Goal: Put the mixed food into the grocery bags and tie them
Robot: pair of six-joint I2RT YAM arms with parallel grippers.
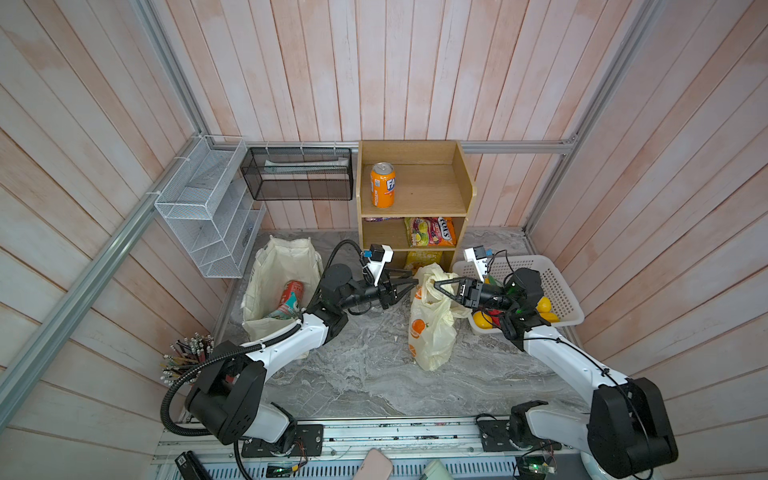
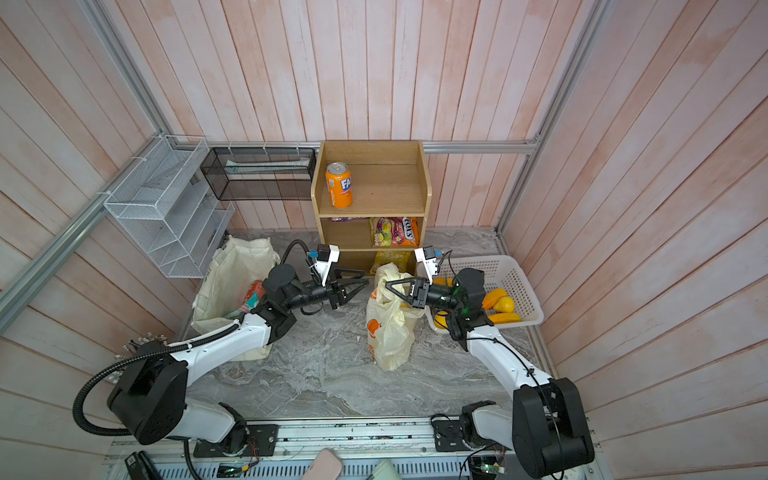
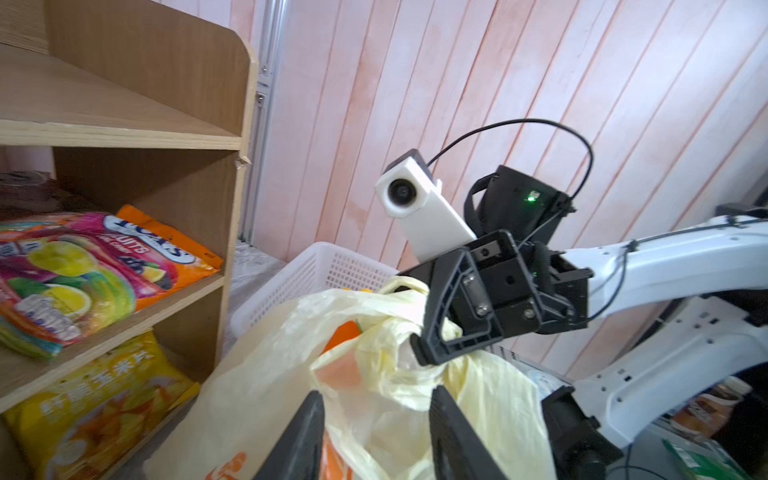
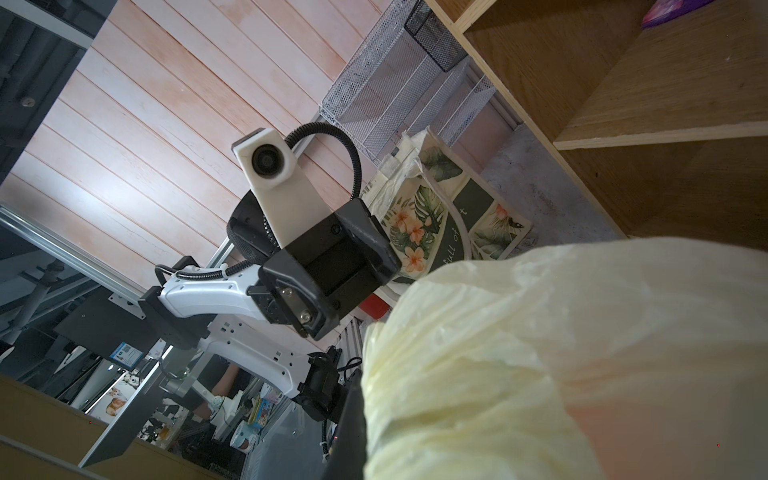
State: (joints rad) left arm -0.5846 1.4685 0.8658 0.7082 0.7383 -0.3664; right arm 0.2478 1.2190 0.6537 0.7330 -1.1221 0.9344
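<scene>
The thin yellow plastic bag slumps on the marble tabletop just before the wooden shelf. Its gathered top is pinched in the closed right gripper, while the left gripper holds its jaws parted just short of the bag, clamping nothing. Light, limp and slippery, it is best held by its twisted handles, not the body. The shelf behind and white basket alongside crowd it; open room lies toward the front, with the canvas tote holding the red can and teal packet away left.
</scene>
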